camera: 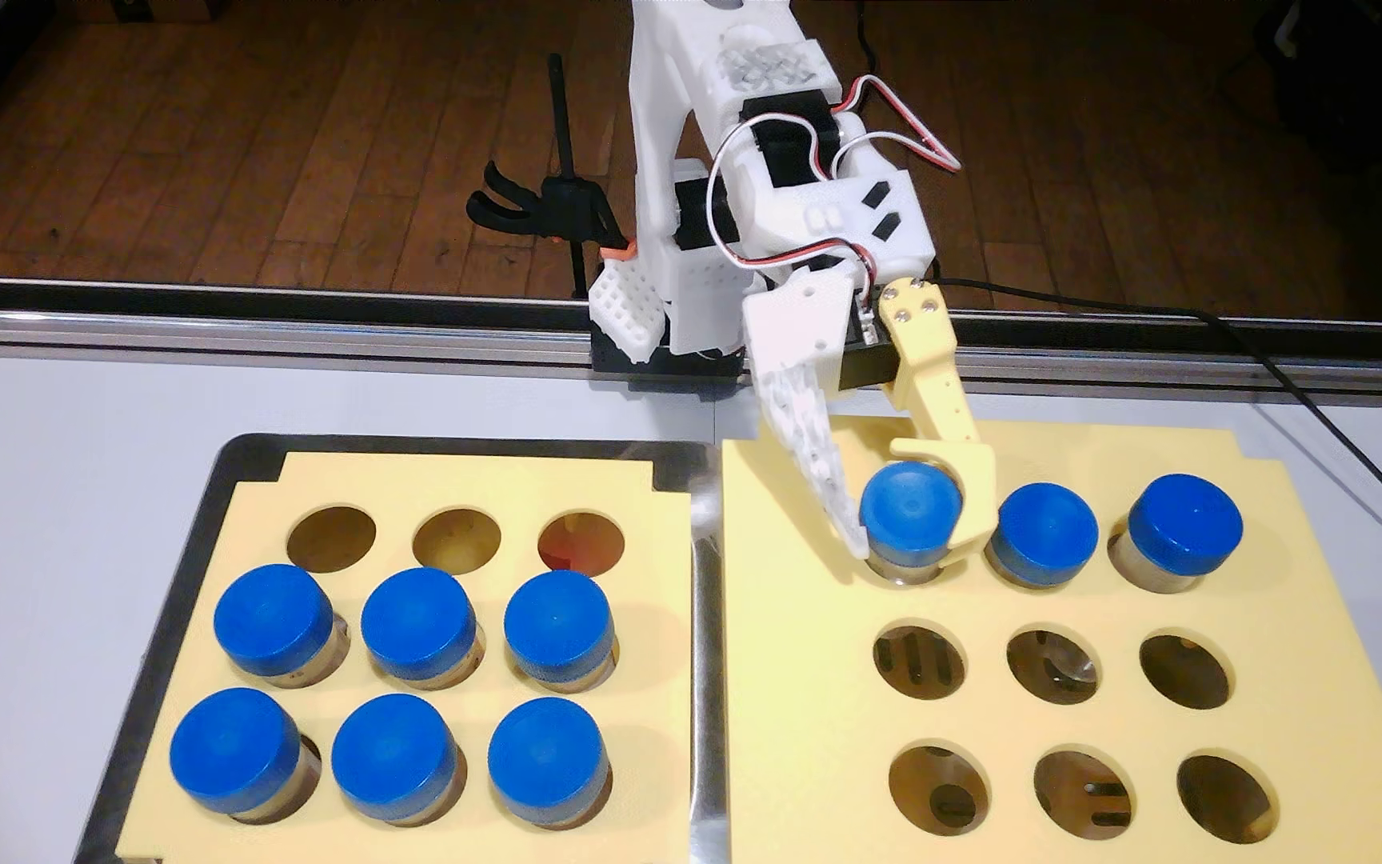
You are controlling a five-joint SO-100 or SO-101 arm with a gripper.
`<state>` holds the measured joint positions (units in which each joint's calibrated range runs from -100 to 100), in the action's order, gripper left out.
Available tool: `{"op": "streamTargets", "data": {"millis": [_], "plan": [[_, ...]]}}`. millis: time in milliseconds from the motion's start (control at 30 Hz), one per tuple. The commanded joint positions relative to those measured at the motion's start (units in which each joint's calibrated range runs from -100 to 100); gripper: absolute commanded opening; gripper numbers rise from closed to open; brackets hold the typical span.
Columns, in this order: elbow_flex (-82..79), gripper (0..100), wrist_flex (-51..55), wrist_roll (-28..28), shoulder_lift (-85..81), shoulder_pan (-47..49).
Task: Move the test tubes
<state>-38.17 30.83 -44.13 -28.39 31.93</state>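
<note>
In the fixed view, a blue-capped test tube sits deep in the back-left hole of the right yellow rack, only its cap and a bit of clear body showing. My gripper is shut on its cap, white finger on the left, yellow finger on the right. Two more test tubes stand in the same back row. Several blue-capped test tubes fill the middle and front rows of the left yellow rack.
The left rack lies in a metal tray; its back row of three holes is empty. The right rack's middle and front rows are open holes. A black cable runs along the right side. The arm's base is clamped at the table's far edge.
</note>
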Motion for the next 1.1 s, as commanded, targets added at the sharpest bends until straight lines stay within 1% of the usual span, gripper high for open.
{"op": "streamTargets", "data": {"millis": [0, 100, 300, 400, 467, 500, 567, 633, 667, 867, 933, 967, 1000, 1067], "plan": [[0.0, 19, -0.6, 2.4, -0.3, 1.3], [0.5, 25, -0.6, 3.1, -0.3, 0.3], [2.4, 28, -0.8, 3.0, -3.8, -1.5], [4.1, 28, -0.9, 2.6, -7.1, -6.6], [5.7, 28, -0.9, 1.4, -9.3, -11.1], [7.2, 28, -0.9, 0.4, -12.0, -15.9], [7.2, 28, -0.9, 0.0, -14.9, -20.6], [5.4, 28, -0.6, -0.1, -17.8, -24.5], [1.1, 28, -0.6, -0.1, -20.2, -27.0], [-15.5, 30, -1.7, 0.0, -21.8, -28.2], [-17.1, 30, -5.1, 0.0, -20.1, -28.2], [-17.3, 30, -8.0, -0.1, -18.7, -28.3], [-17.0, 30, -13.2, -0.8, -15.5, -28.3], [-15.5, 30, -16.8, -1.1, -11.7, -28.2]]}}
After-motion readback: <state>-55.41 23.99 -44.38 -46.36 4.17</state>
